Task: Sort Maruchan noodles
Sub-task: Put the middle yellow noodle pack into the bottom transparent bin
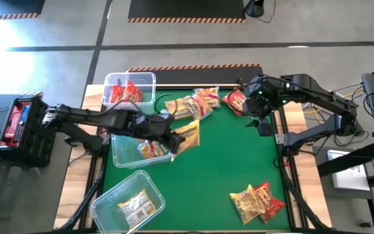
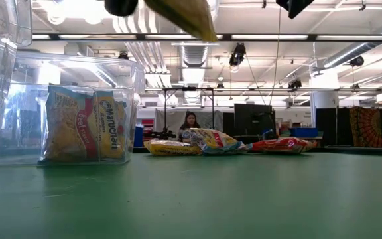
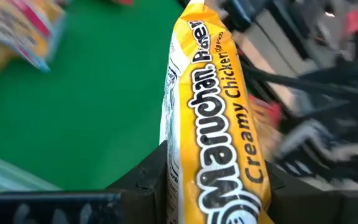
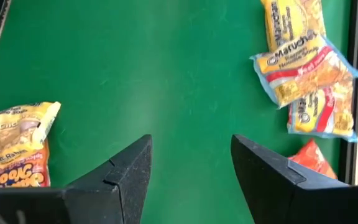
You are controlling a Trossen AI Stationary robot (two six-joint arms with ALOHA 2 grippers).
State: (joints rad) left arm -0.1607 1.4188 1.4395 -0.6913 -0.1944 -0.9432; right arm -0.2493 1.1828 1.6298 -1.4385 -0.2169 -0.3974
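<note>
My left gripper (image 1: 173, 138) is shut on a yellow Maruchan noodle packet (image 3: 211, 106), held in the air beside the middle clear bin (image 1: 123, 156); that bin has a yellow packet (image 2: 85, 126) standing in it. My right gripper (image 4: 191, 163) hangs open over the green table's far right part (image 1: 263, 125), with nothing between its fingers. Several packets (image 1: 197, 104) lie in a loose heap at the far edge, with a red one (image 1: 236, 101) beside them. Two more packets (image 1: 257, 201) lie near the front right. My left gripper pinches the yellow packet between its two fingers (image 3: 149, 179), which stand on either side of the packet's lower end (image 3: 229, 193). The packet's free end (image 3: 197, 25) sticks out past the fingertips. It is lifted clear of the table (image 2: 184, 16).
A clear bin (image 1: 141, 81) with red packets stands at the far left. Another clear bin (image 1: 112, 201) with one packet sits at the near left. The middle of the green mat (image 1: 226, 156) is bare. A person (image 2: 191, 123) sits in the room beyond the table.
</note>
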